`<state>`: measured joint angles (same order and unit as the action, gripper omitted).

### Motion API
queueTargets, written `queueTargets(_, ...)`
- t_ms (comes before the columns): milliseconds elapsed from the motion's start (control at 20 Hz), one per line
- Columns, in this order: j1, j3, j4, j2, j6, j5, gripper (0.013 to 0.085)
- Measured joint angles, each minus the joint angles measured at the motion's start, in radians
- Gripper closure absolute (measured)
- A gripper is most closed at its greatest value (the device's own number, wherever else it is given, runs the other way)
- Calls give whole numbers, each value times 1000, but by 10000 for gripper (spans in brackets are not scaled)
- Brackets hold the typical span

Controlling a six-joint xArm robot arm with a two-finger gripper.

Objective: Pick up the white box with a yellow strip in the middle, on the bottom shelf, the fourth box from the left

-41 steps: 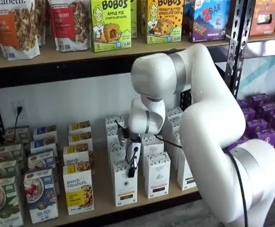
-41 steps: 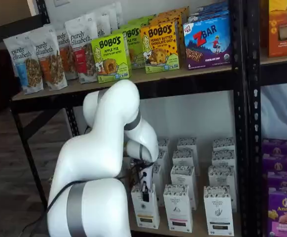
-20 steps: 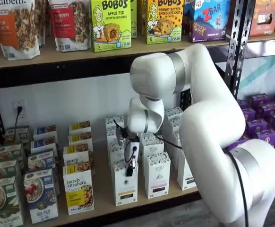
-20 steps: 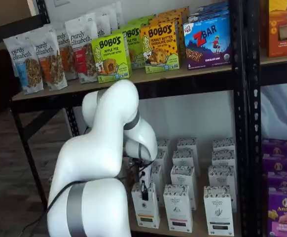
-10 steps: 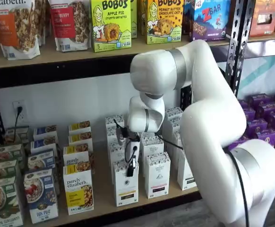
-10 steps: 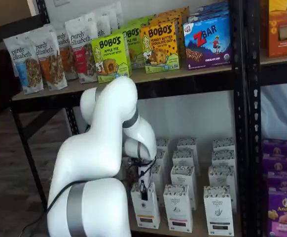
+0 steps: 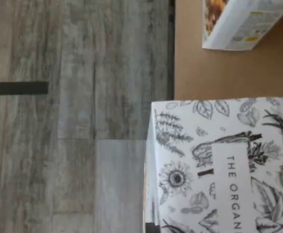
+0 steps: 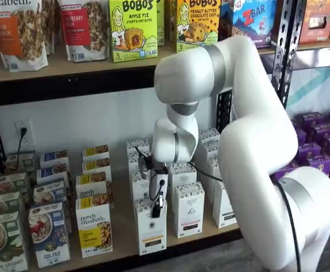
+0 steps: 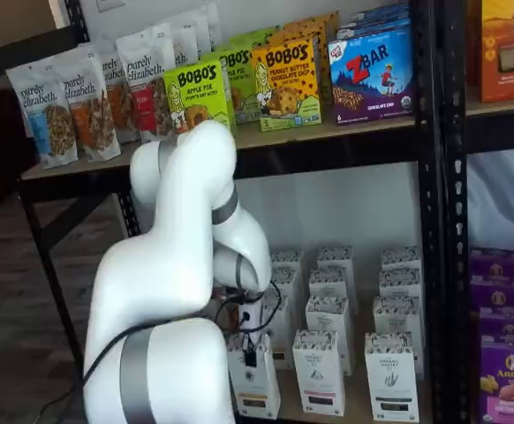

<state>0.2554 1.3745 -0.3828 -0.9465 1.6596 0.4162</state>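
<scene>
On the bottom shelf, the leftmost rows hold cereal boxes and blue-fronted boxes. Next comes a row of white "purely elizabeth" boxes with a yellow block on the face. Just beside that row, at the shelf's front edge, stands the white box, a tall narrow carton with a botanical-print top. The gripper has its black fingers closed on this box's top, gripping it; both shelf views show it. The wrist view shows the box's leaf-and-flower printed top jutting past the shelf edge over the grey wood floor. More identical white cartons stand to the right.
</scene>
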Motion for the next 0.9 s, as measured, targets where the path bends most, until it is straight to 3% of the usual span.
queueTargets(300, 24, -122, -75, 76, 53, -51, 490)
queueTargets(600, 44, -235, -108, 157, 70, -66, 490)
queueTargets(900, 74, -356, -198, 258, 129, -91, 490)
